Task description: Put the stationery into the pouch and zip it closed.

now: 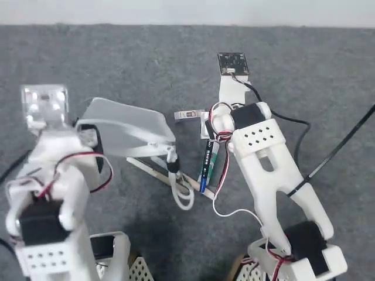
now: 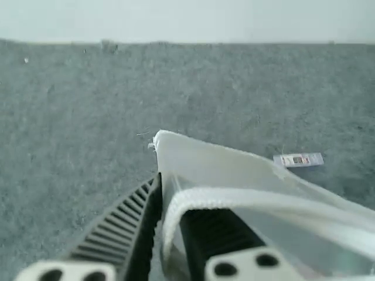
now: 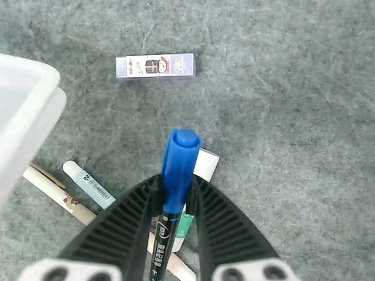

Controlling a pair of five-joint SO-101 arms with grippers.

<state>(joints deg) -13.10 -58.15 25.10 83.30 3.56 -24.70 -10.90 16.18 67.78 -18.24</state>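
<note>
Tightly, right fingers (image 3: pixel 120 219) around blue pen (image 3: pixel 179 170), left fingers (image 2: pixel 126 225) around pouch (image 2: pixel 234 172).

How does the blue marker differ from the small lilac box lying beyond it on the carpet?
The blue marker is clamped in the right gripper; the lilac box lies loose on the grey carpet. The blue marker is long and round with a blue cap; the lilac box is short, flat and rectangular with a printed label. Both are stationery outside the pouch.
</note>
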